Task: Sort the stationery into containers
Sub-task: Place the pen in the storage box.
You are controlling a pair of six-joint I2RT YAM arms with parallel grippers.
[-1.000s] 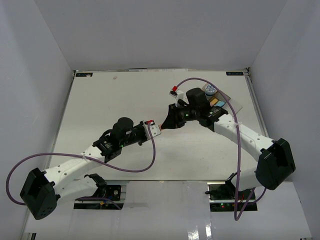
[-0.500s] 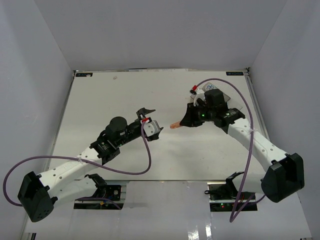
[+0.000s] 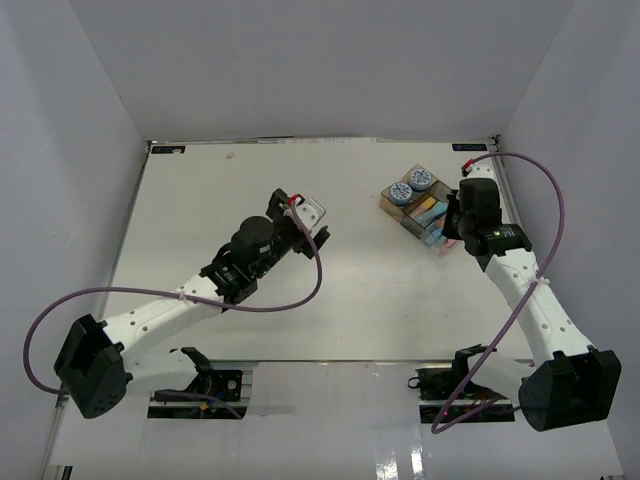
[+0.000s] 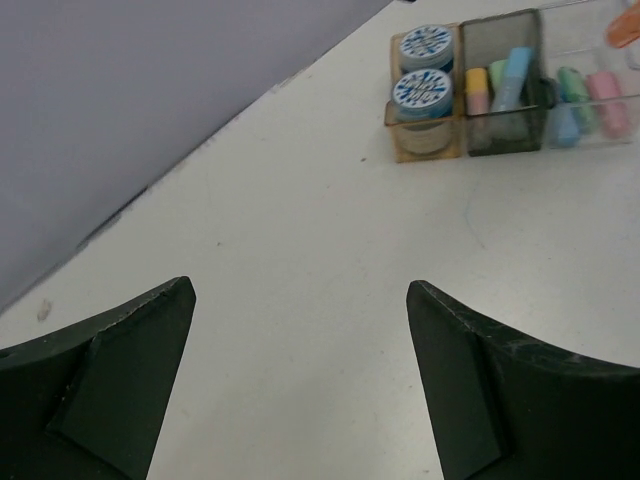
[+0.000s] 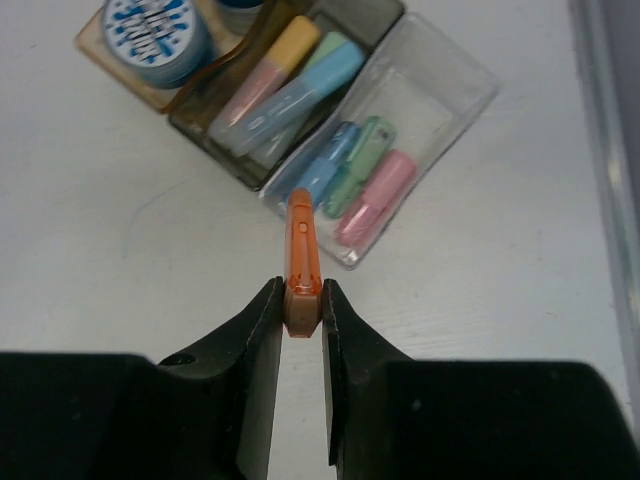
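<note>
The containers [image 3: 418, 206] stand at the back right: an amber tray [image 4: 425, 150] with two blue-and-white rolls [image 4: 421, 88], a smoky grey tray [image 5: 372, 18] with yellow and blue pieces, and a clear tray [image 5: 440, 90] with blue, green and pink pieces. My right gripper [image 5: 300, 295] is shut on an orange piece [image 5: 302, 245], whose tip hangs over the near edge of the clear tray. In the top view that gripper [image 3: 451, 236] sits just right of the trays. My left gripper [image 4: 300, 290] is open and holds nothing; it hovers over bare table at mid-left [image 3: 302, 220].
White table [image 3: 220, 200] enclosed by tall white walls on the left, back and right. The right wall and table rim [image 5: 610, 150] run close beside the clear tray. A purple cable [image 3: 545, 200] loops above the right arm.
The grippers met mid-table with the orange piece between them; the left one opened and drew back. The right arm carried the piece right and back to the trays.
</note>
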